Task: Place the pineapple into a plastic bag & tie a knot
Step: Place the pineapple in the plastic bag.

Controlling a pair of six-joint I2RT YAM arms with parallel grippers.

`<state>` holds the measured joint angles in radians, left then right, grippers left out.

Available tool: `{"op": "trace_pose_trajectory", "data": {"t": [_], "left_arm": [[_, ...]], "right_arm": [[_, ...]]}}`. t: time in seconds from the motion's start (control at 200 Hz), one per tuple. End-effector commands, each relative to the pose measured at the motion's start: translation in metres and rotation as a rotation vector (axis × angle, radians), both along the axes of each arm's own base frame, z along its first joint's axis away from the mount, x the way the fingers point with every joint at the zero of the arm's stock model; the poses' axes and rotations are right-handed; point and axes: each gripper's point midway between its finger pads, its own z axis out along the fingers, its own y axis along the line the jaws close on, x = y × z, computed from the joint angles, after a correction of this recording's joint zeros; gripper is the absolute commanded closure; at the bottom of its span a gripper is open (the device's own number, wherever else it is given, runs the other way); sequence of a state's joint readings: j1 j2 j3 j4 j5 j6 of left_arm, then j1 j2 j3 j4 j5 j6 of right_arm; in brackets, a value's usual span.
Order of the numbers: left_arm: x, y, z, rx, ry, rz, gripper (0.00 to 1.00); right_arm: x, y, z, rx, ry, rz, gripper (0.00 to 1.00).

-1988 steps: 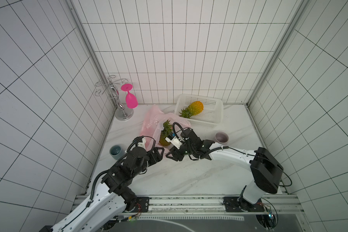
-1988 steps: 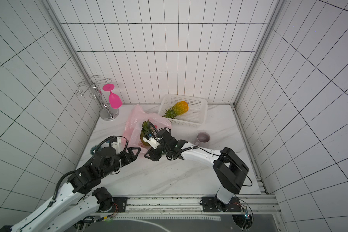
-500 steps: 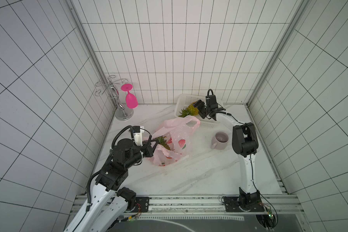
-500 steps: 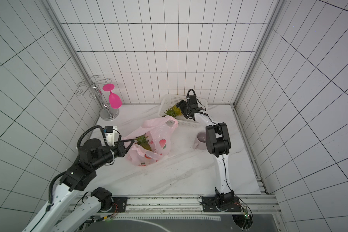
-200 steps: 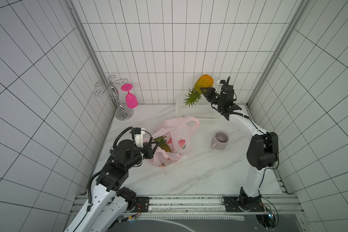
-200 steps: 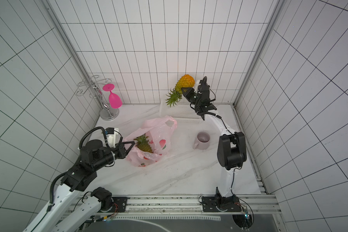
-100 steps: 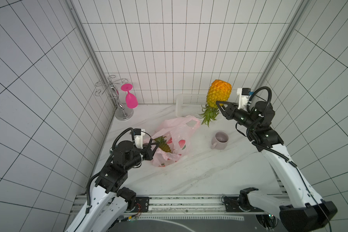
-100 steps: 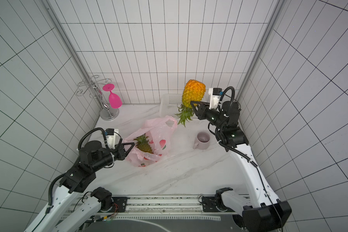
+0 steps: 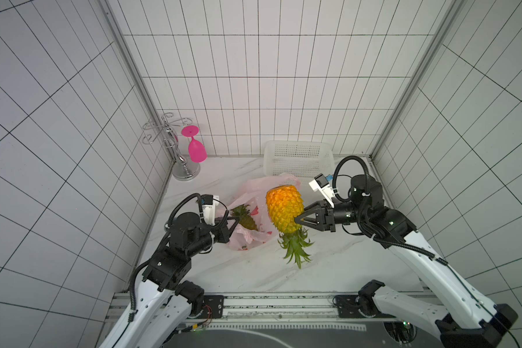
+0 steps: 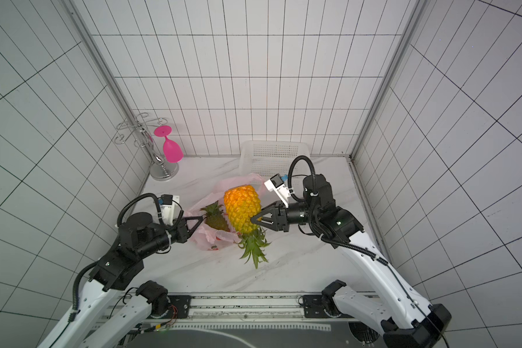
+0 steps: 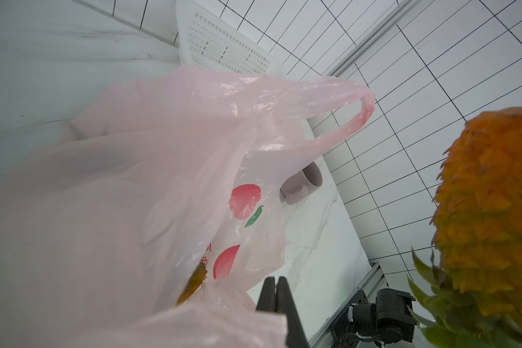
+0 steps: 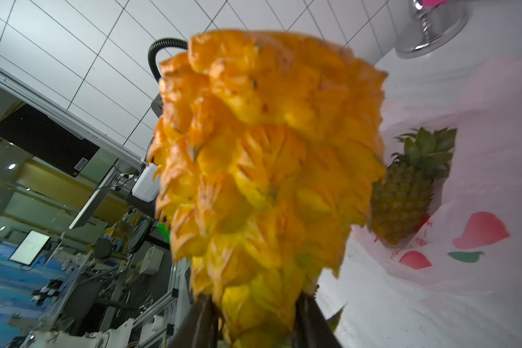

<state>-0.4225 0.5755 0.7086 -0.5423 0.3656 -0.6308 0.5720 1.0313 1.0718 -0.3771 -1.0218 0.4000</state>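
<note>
- The big orange pineapple (image 9: 284, 211) was up high by the back wall a second ago. Now it hangs lower and closer to the front, in the air over the worktop (image 9: 329, 265), with its green leaves pointing down.
- It is right next to the plastic bag (image 9: 255, 188) but not in it yet.
- The right end effector (image 9: 299, 217) grips the pineapple by its sides, near the leafy end. The right wrist view shows a finger on each side of the fruit (image 12: 268, 165).
- The bag lies on the worktop with its mouth open, and a small green pineapple (image 9: 247, 219) already sits inside.
- The left end effector (image 9: 233, 223) has barely moved in the last second. Its fingers are shut tight, and it seems to pinch the bag's edge to keep the mouth open.
- One loop handle (image 11: 359, 117) is loose, so there is no knot yet.
- The white basket (image 9: 297, 155) at the back is empty now — the fruit came from there.
- This means the carry is almost done. I think the next job is to tip the pineapple into the open mouth.
- The leaves could catch on the thin plastic — so the mouth must stay wide.
</note>
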Motion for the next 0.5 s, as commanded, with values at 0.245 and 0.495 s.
{"op": "trace_pose_trajectory", "data": {"t": [0.245, 0.495], "left_arm": [[-0.014, -0.002, 0.001, -0.015, -0.024, -0.055, 1.0], [-0.02, -0.008, -0.005, -0.016, -0.019, -0.107, 1.0]], "right_arm": [[0.006, 0.04, -0.082, -0.105, 0.31, 0.111, 1.0], [0.028, 0.063, -0.107, -0.155, 0.436, 0.113, 1.0]]}}
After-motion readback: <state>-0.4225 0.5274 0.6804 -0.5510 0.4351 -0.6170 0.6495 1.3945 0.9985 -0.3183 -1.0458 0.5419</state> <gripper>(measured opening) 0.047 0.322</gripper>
